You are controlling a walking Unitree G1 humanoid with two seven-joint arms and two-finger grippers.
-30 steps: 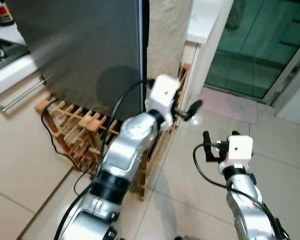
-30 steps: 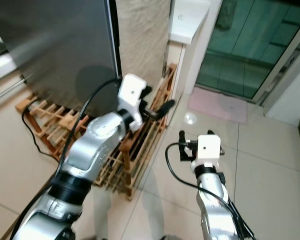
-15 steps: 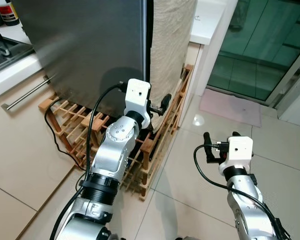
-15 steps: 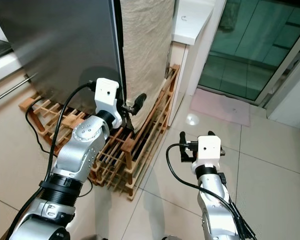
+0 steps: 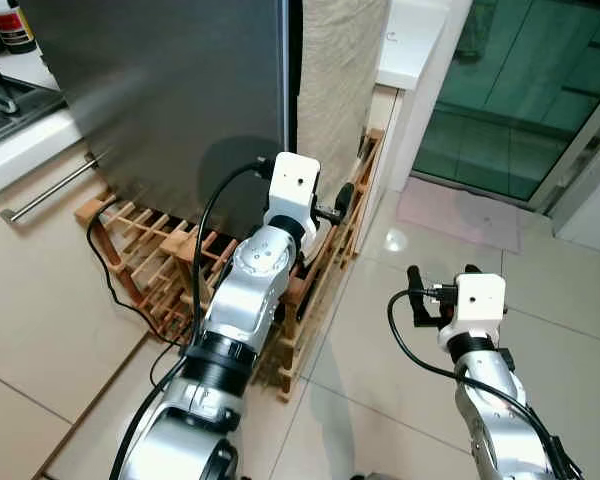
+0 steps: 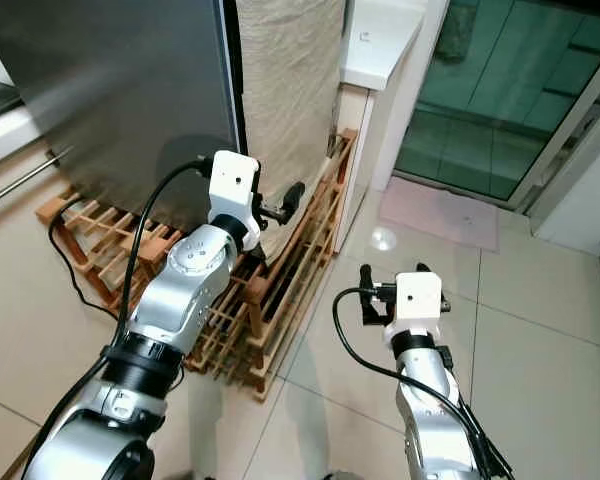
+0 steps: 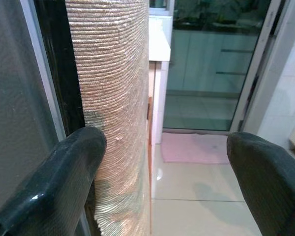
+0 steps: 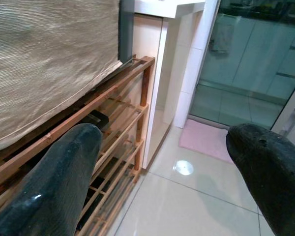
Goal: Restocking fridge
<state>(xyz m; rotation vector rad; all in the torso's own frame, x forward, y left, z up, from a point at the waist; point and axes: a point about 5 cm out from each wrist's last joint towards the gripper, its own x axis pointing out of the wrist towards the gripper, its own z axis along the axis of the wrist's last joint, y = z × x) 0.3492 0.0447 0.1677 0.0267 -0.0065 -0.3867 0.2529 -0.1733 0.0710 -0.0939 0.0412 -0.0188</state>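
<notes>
While nothing is in either gripper, I judge I am at the opening step: my left gripper [image 5: 332,208], fingers spread, sits mid-frame at the edge of the tall dark-grey steel fridge door [image 5: 170,100], beside the beige woven cloth panel [image 5: 340,80]. Next I would need to hook that edge and pull. My right gripper [image 5: 440,290], also spread and empty, hangs at lower right over the glossy tiled floor [image 5: 380,390]. The slatted wooden rack [image 5: 150,270] below, with a black cable [image 5: 105,270] across it, crowds my approach.

left gripper [image 5: 337,203] raised, right gripper [image 5: 441,281] low, both spread
</notes>
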